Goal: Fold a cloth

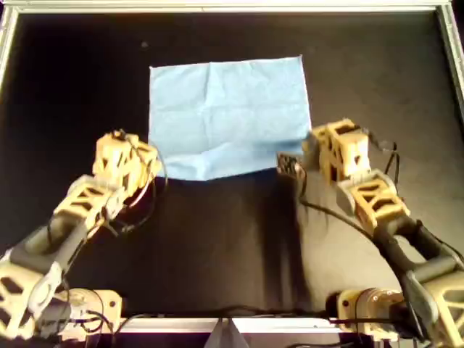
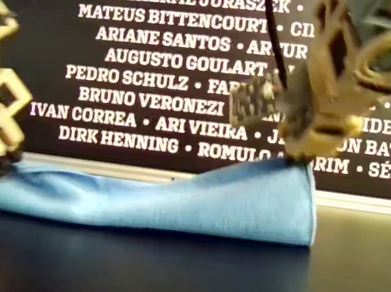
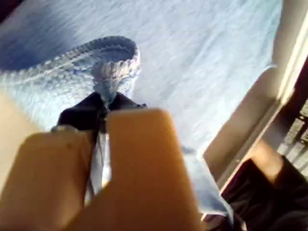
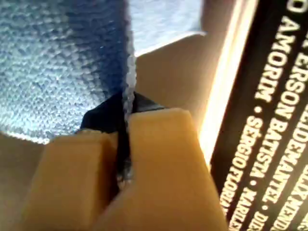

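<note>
The pale blue cloth (image 1: 228,116) lies on the black table, with its near part raised off the surface. My first gripper (image 1: 151,168) is shut on the cloth's near corner at the overhead view's left. It sits low by the table (image 2: 6,158), and the first wrist view shows the pinch (image 3: 103,103). My second gripper (image 1: 308,148) is shut on the near corner at the overhead view's right and holds it higher (image 2: 298,159). The cloth (image 2: 174,201) slopes up to it. The second wrist view shows the cloth's edge (image 4: 129,57) between the closed jaws (image 4: 126,108).
A pale metal frame (image 1: 232,7) rims the black table (image 1: 217,246). A black banner with white names (image 2: 156,62) stands behind the far edge. A small circuit board (image 1: 288,165) and a cable hang beside my second gripper. Arm bases (image 1: 370,308) sit at the near edge.
</note>
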Action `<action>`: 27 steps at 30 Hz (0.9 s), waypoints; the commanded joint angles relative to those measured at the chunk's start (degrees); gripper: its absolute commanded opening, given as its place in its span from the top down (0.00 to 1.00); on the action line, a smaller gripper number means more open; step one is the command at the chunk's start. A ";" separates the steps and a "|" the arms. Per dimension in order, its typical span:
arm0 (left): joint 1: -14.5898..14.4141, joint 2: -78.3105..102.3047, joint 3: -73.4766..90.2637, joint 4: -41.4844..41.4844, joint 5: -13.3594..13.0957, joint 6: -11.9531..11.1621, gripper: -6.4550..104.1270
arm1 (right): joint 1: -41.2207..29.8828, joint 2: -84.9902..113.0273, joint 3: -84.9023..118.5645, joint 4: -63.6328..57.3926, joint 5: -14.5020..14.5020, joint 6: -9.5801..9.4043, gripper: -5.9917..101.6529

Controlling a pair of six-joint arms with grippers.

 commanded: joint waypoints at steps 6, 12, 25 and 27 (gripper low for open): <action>2.29 -4.31 -14.50 -1.14 -0.35 0.26 0.95 | -3.08 -8.88 -18.11 -2.02 -0.35 0.26 0.94; 2.46 -7.03 -18.28 -1.14 -0.35 0.26 0.95 | -3.16 -16.17 -25.40 -2.02 -0.35 0.35 0.94; 3.34 -21.88 -35.07 -1.14 -0.35 0.26 0.95 | -3.34 -27.16 -40.52 -2.11 -0.35 0.26 0.94; 3.34 -23.91 -37.27 -1.14 -0.35 0.26 0.95 | -3.96 -29.44 -42.80 -2.11 -0.35 0.26 0.94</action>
